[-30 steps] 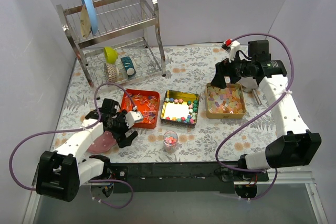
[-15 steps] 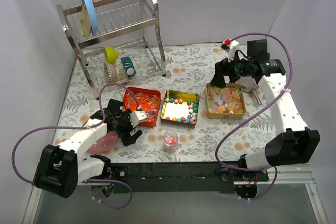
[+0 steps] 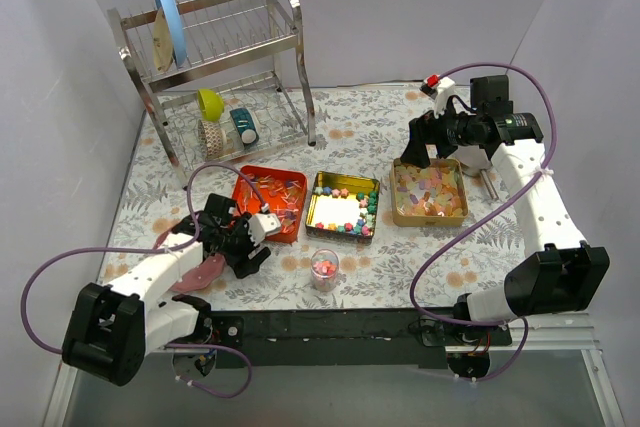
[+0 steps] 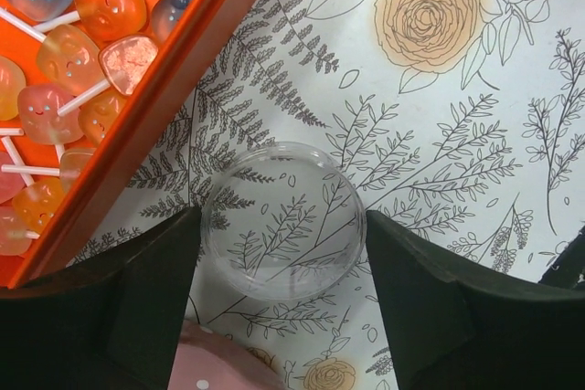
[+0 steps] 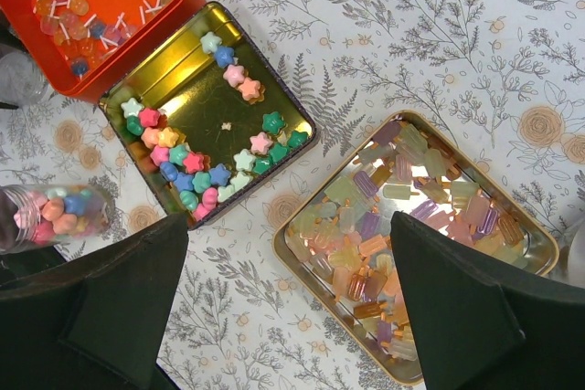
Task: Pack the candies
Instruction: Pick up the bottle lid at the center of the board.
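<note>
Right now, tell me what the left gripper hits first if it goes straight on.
Most likely the clear round container, which sits between the fingers of the open left gripper on the tablecloth, beside the orange tray. Depth is unclear.

Bright, even overhead lighting; soft shadows on counter (image 3: pixel 360 127). Glare on gold tin (image 5: pixel 206 75). Wrist views sharp, fingers blurred.

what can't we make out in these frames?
Top view: clear cup hidden under the left hand.
Left wrist: whether its fingers touch that cup; orange tray cut by the frame edge.
Right wrist: candy-filled cup cut by the left edge.
Top view: items on the dish rack too small.
</note>
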`<action>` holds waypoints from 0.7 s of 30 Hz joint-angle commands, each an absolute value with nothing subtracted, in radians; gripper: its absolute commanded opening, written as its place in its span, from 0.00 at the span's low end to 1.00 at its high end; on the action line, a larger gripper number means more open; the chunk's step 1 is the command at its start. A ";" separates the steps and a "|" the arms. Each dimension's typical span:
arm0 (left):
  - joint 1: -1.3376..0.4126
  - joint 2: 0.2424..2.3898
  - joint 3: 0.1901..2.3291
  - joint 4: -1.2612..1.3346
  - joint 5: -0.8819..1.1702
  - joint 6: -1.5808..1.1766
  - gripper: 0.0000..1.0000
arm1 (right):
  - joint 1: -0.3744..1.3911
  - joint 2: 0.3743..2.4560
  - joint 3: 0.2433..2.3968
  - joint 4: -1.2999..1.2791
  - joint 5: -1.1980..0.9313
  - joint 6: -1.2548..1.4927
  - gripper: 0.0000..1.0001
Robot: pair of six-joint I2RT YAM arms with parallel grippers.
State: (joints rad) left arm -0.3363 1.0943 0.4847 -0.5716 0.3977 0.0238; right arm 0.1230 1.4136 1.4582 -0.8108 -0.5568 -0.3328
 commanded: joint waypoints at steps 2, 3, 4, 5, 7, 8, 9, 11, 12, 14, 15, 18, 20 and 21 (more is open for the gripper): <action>-0.341 1.032 0.512 -0.644 0.425 0.020 0.67 | 0.126 1.388 1.454 -0.784 -0.571 -0.337 0.98; -0.342 1.004 0.544 -0.667 0.437 0.020 0.67 | 0.126 1.385 1.451 -0.784 -0.574 -0.336 0.98; -0.341 0.991 0.561 -0.690 0.452 0.021 0.67 | 0.124 1.382 1.450 -0.785 -0.574 -0.334 0.98; -0.342 0.980 0.584 -0.739 0.484 0.017 0.67 | 0.124 1.378 1.448 -0.787 -0.577 -0.334 0.98; -0.342 0.956 0.647 -0.803 0.509 0.006 0.67 | 0.124 1.373 1.443 -0.784 -0.577 -0.334 0.98; -0.342 0.950 0.669 -0.825 0.540 -0.029 0.66 | 0.124 1.367 1.442 -0.784 -0.577 -0.336 0.98; -0.342 0.943 0.689 -0.847 0.551 -0.034 0.65 | 0.126 1.367 1.439 -0.782 -0.577 -0.336 0.98; -0.344 0.940 0.754 -0.894 0.574 -0.060 0.65 | 0.124 1.358 1.433 -0.782 -0.577 -0.337 0.98; -0.344 0.942 0.784 -0.905 0.593 -0.072 0.64 | 0.126 1.353 1.428 -0.782 -0.575 -0.339 0.98; -0.350 0.962 0.865 -0.917 0.621 -0.100 0.64 | 0.126 1.339 1.410 -0.779 -0.565 -0.342 0.98; -0.357 0.975 0.894 -0.919 0.650 -0.133 0.64 | 0.126 1.335 1.401 -0.773 -0.558 -0.342 0.98; -0.426 1.038 0.994 -0.933 0.661 -0.181 0.61 | 0.126 1.322 1.368 -0.769 -0.497 -0.334 0.98; -0.483 1.075 1.049 -0.933 0.643 -0.199 0.61 | 0.130 1.327 1.352 -0.762 -0.346 -0.315 0.98; -0.527 1.086 1.069 -0.933 0.641 -0.205 0.62 | 0.130 1.331 1.348 -0.756 -0.297 -0.299 0.98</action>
